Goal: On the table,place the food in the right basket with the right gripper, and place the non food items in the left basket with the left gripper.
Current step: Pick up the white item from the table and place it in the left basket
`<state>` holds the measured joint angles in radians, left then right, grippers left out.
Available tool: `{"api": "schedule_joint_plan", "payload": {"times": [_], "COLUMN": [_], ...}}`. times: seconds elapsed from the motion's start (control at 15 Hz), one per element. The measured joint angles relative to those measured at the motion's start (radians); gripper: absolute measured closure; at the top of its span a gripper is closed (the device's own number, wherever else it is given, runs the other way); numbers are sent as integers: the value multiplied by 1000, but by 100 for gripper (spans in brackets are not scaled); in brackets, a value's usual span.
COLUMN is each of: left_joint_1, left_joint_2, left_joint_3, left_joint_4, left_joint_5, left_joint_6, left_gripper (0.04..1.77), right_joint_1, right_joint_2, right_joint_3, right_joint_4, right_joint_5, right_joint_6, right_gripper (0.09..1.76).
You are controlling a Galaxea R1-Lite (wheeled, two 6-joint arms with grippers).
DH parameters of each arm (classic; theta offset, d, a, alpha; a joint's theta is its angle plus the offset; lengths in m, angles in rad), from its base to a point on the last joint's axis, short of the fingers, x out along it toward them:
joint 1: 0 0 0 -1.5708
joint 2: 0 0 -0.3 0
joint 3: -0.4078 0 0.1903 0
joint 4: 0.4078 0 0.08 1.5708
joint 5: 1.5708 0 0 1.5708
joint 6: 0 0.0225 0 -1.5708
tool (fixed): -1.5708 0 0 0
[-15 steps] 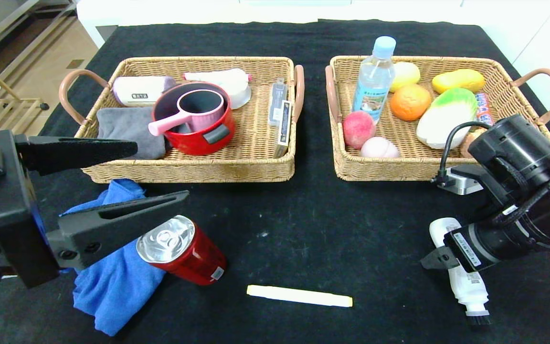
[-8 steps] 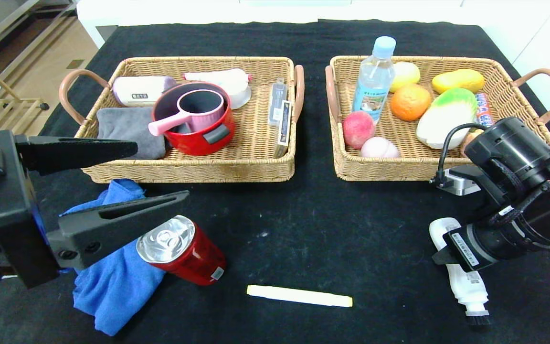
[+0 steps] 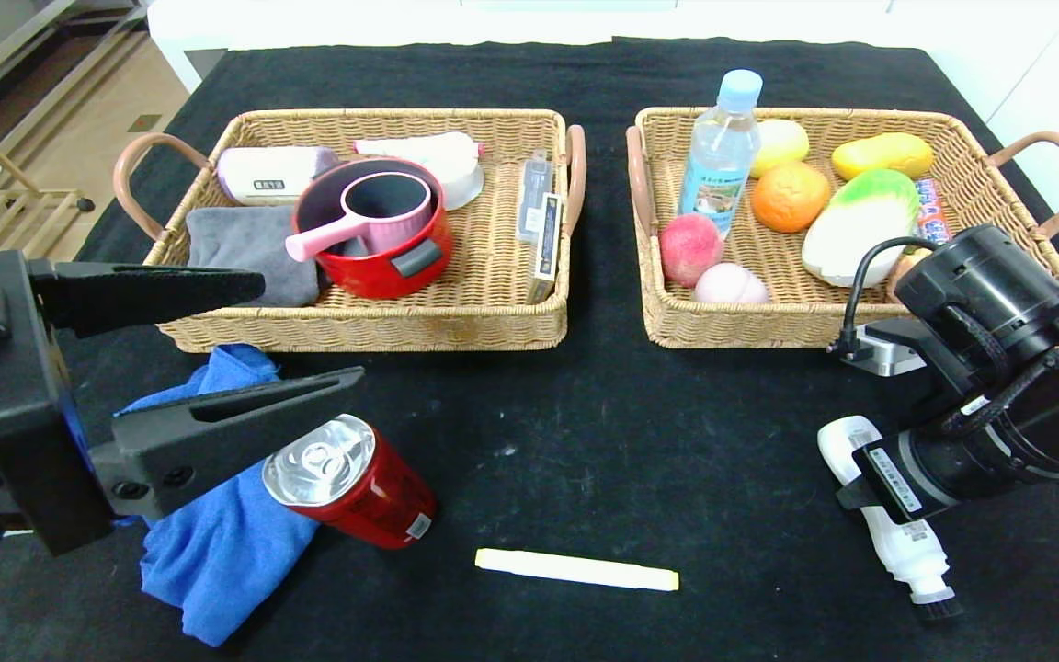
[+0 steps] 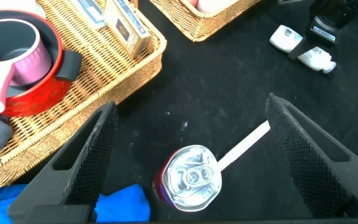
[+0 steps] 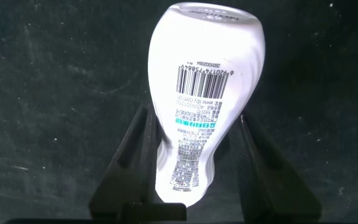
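The white bottle [image 3: 888, 524], lying near-right on the table [image 3: 603, 432], sits pinched in my right gripper [image 5: 188, 186], so I'd lift it level, while my left gripper [image 3: 244, 359] hangs wide open above the red can [image 3: 355, 480].

Light is bright and even, falling from above, so shadows on the black table [image 3: 603, 414] are short and faint; the left basket [image 3: 373, 322] and right basket [image 3: 768, 326] each throw only a thin dark rim at the near wall. Glare sits on the silver top of the red can [image 3: 350, 483], on the clear bottle [image 3: 721, 152] and on the white surfaces beyond the far edge, which wash out. The head view is sharp mid-frame, with straight lines bowing slightly near the corners. In the right wrist view the white bottle [image 5: 197, 99] is crisp, its barcode readable, with mild glare.
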<state>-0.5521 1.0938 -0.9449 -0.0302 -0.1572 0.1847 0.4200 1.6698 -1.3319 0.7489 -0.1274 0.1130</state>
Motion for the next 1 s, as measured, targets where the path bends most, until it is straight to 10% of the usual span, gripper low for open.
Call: {"api": "schedule_joint_plan", "payload": {"times": [1.0], "left_joint_1": [0], "left_joint_2": [3], "left_joint_3": [1], "left_joint_4": [0], "left_joint_5": [0], "left_joint_6": [0], "left_gripper": [9], "right_joint_1": [119], "right_joint_2": [-13], "right_joint_3": [-186], "right_joint_4": [2], "right_joint_5": [143], "right_joint_6": [121], "right_gripper": [114]}}
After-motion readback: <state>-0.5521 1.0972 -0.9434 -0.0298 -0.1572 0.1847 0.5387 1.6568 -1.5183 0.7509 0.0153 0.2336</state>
